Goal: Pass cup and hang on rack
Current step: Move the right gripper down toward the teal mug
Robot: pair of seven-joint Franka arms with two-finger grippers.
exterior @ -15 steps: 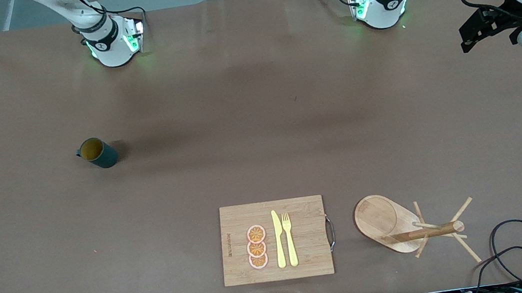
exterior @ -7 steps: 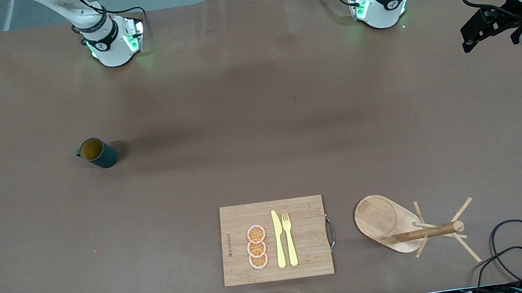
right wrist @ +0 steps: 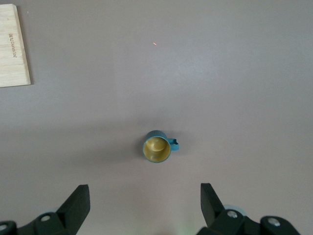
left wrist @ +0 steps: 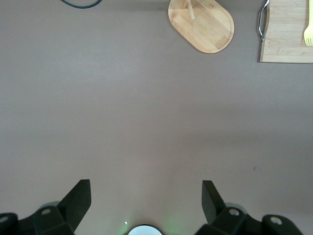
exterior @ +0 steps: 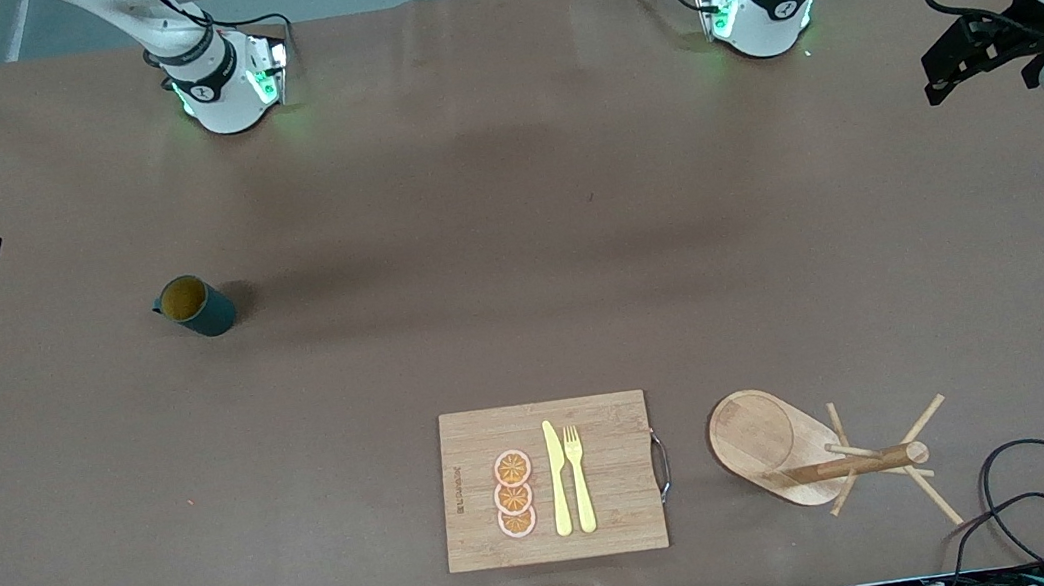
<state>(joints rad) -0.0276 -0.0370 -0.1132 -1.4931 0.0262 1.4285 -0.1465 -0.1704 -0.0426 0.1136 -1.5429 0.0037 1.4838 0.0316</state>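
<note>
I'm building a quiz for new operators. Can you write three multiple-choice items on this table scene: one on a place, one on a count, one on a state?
1. Where does the cup stand?
A. On the cutting board
B. On the bare table toward the right arm's end
C. On the rack's base

2. How many orange slices lie on the cutting board?
A. Two
B. Three
C. Five

3. How is the rack at this moment?
A. Bare, no cup on its pegs
B. Holding the cup on a peg
C. Gripped by the left gripper

Answers:
1. B, the cup sits alone on the brown table.
2. B, three slices lie in a row beside the knife and fork.
3. A, its pegs hold nothing, and the left gripper hangs open, apart from it.
</note>
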